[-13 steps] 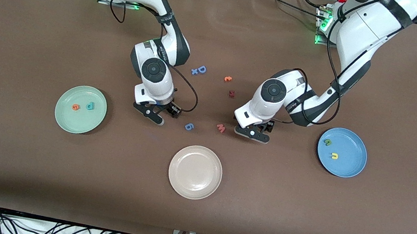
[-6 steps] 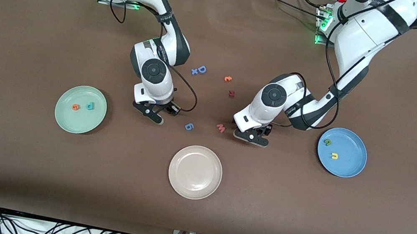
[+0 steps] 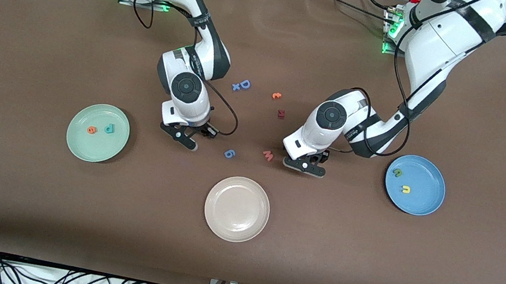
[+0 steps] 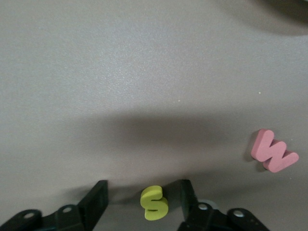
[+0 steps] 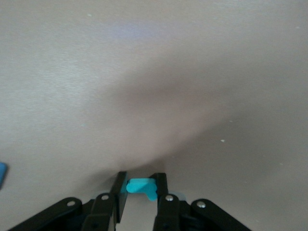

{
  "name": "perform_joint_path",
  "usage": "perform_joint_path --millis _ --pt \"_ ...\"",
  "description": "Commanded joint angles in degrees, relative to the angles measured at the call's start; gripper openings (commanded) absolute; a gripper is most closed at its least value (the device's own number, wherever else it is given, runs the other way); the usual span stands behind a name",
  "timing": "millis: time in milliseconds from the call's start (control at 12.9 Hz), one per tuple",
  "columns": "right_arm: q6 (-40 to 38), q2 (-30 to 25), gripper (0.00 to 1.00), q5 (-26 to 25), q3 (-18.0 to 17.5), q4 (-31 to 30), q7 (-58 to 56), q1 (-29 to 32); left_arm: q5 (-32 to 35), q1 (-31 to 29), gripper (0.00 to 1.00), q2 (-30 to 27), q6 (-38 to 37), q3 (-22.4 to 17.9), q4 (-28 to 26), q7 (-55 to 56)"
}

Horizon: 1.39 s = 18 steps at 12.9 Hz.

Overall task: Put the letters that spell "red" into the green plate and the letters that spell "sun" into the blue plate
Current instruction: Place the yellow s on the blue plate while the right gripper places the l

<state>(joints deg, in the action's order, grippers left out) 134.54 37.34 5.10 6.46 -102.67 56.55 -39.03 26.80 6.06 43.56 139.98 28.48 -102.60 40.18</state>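
Both arms are down at the table at once, each on a last letter. The right gripper (image 5: 139, 192) has its fingers pinched onto the teal "r" (image 5: 140, 187), which sits between the pads on the brown table (image 3: 16, 205), between the green plate (image 3: 77, 146) and the blue "6" (image 3: 229, 153). That plate already holds the orange "e" (image 3: 91, 130) and the teal "d" (image 3: 109, 128). The left gripper (image 4: 147, 202) stands with its fingers apart on either side of the yellow "s" (image 4: 154, 202), neither pad touching it; the pink "w" (image 4: 273, 151) lies just beside, toward the right arm's end. The blue plate (image 3: 426, 209) already has the green "n" (image 3: 397, 172) and the yellow "u" (image 3: 406, 189) in it. To do this well, I'd say the left fingers should close squarely with the "s" centred, so one pad doesn't shove it sideways, and keep low so the thin foam isn't missed. The "w" looks close enough to be nudged, so no sideways drift. The right arm should lift straight up before swinging over, since so small a piece could twist out. The cream plate (image 3: 237, 208), the capital "D" (image 3: 244, 84) and the dark red letter (image 3: 281, 113) should stay untouched.
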Motion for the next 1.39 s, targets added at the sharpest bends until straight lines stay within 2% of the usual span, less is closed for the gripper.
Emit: perform_joint_path --millis 0,77,232,386,541,773,1005,1159,1314 --pt "-9.52 1.15 0.21 0.88 0.22 7.9 -2.48 2.72 1.15 0.09 0.58 0.12 -0.41 0.35 -0.84 1.48" --pt "-13.48 1.15 0.21 0.88 0.22 10.02 -5.63 4.3 1.15 0.09 0.52 0.03 -0.49 0.44 -1.02 1.48" --pt "-16.5 0.89 0.21 0.62 0.75 10.83 -13.62 7.03 1.15 0.09 0.38 -0.14 -1.28 0.44 -0.93 2.44" --pt "-18.79 0.45 0.21 -0.26 2.32 10.92 -19.34 9.32 1.15 0.01 0.3 -0.41 -2.16 0.53 -0.93 2.63" --pt "-22.2 -0.16 0.21 -0.18 6.71 10.83 -28.63 9.41 1.15 -0.26 0.27 -0.76 -2.6 0.53 -0.93 2.45" --pt "-27.66 -2.01 0.21 -0.18 12.34 10.74 -38.23 9.41 1.15 -1.13 0.17 -3.13 -8.65 1.49 0.03 1.57" --pt "-29.08 -2.01 0.21 -0.18 17.44 10.39 -46.51 9.41 1.06 -3.15 0.16 -6.55 -13.04 1.93 0.12 0.87" --pt "-29.08 -1.75 0.23 -0.09 19.2 10.3 -50.2 10.2 -2.25 -8.05 0.16 -8.22 -15.86 3.07 0.12 -9.26" --pt "-28.73 -1.66 0.82 0.79 19.21 10.39 -51.19 11.87 -6.49 -14.29 0.16 -9.8 -17.53 3.95 0.12 -22.53"
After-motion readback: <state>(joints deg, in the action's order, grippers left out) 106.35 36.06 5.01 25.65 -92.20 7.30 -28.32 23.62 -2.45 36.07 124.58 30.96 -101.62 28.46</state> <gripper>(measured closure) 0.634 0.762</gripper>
